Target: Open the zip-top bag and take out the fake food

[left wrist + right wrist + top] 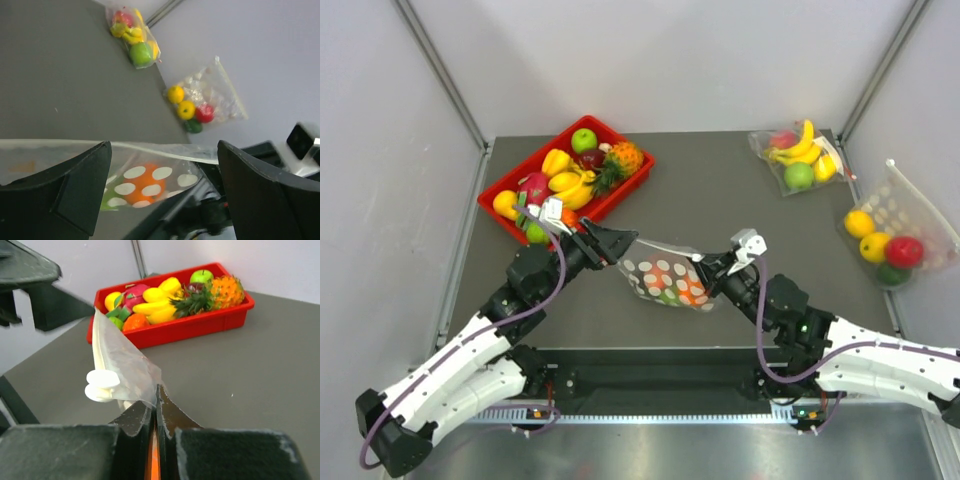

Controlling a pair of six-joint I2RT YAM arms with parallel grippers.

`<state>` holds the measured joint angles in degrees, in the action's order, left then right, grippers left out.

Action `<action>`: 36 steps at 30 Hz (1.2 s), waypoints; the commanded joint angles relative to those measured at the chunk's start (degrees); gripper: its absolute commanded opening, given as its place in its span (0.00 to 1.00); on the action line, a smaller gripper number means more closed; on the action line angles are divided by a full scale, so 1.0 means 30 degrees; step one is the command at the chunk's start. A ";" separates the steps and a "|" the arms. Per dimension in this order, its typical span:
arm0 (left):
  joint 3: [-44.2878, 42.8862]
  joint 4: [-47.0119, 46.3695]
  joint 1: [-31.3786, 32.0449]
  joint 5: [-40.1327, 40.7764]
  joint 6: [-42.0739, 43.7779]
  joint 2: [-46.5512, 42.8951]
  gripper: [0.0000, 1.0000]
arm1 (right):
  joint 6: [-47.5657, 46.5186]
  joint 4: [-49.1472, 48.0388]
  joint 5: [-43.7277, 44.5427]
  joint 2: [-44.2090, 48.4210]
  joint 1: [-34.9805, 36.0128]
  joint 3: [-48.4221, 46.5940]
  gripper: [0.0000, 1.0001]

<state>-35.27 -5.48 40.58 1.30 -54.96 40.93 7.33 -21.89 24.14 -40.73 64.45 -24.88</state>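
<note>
The zip-top bag [663, 277], clear with pale dots, hangs between my two grippers over the middle of the table. Through its film I see the fake food: an orange fruit [145, 186] and a green one [107, 201]. My left gripper [625, 242] is at the bag's left end, open, its fingers [75, 185] wide apart with the bag's top edge [165, 150] running across the gap. My right gripper [157, 390] is shut on the clear film at the bag's right end, just beside the white zip slider [101, 385].
A red tray [632, 186] of plastic fruit stands at the back left. A clear banana-and-apple bag [798, 156] lies at the back right. A bigger dotted bag [897, 232] of yellow and red fruit lies at the right edge.
</note>
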 commanded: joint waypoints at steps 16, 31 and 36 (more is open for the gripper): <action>-0.5413 0.0712 0.3021 -0.7819 2.2478 0.3056 0.85 | 0.4469 1.4119 -0.1336 -0.1569 -0.0474 -0.7964 0.00; -0.6937 0.1153 0.7568 -0.2490 2.6901 0.6455 0.66 | 0.4060 1.3333 -0.7781 -0.3006 -0.3435 -0.8083 0.00; -0.6293 -0.0106 0.7568 -0.1606 2.7255 0.6485 0.59 | 0.4118 1.3127 -0.8808 -0.2655 -0.3435 -0.7878 0.00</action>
<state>-53.93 -0.23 62.98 -6.44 24.32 60.55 19.66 20.08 1.58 -49.98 54.35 -47.57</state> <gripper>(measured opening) 0.610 0.007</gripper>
